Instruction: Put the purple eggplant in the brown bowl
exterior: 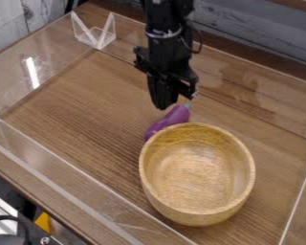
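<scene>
Where the view begins at the left, a clear plastic wall [41,67] borders the wooden surface [79,115], and a small clear angled stand [95,31] sits at the far left corner. Toward the centre, the black robot arm [164,29] descends from the top edge with its pincer [170,96] pointing down. Its fingers are pressed together just above the purple eggplant [170,119], which is tilted below them, its lower end close to the surface; whether it touches cannot be told. This item is just beside the far rim of the brown bowl [232,206], outside it. Right of centre, the bowl stands upright on the surface near the front, with only wood grain visible inside.
</scene>
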Robot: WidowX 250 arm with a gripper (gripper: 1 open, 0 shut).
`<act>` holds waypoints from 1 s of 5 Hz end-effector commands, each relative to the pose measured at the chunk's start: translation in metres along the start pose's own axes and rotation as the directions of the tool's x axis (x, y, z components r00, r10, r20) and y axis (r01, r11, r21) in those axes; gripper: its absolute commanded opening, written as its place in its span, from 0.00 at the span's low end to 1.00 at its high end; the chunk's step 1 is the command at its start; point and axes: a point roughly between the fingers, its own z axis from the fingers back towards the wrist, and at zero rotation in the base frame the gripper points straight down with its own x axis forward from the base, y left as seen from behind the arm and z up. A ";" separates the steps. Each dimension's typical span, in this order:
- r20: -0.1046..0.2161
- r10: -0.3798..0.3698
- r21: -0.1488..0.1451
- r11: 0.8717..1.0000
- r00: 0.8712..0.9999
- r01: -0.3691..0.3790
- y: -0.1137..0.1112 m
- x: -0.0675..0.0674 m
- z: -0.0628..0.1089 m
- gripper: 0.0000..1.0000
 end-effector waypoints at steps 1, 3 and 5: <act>0.047 -0.025 0.006 1.000 0.999 0.025 -0.013 -0.004 0.019 0.00; 0.051 -0.050 -0.005 0.999 0.997 0.050 -0.031 -0.017 0.024 0.00; 0.052 -0.081 -0.012 0.997 0.995 0.082 -0.052 -0.030 0.023 0.00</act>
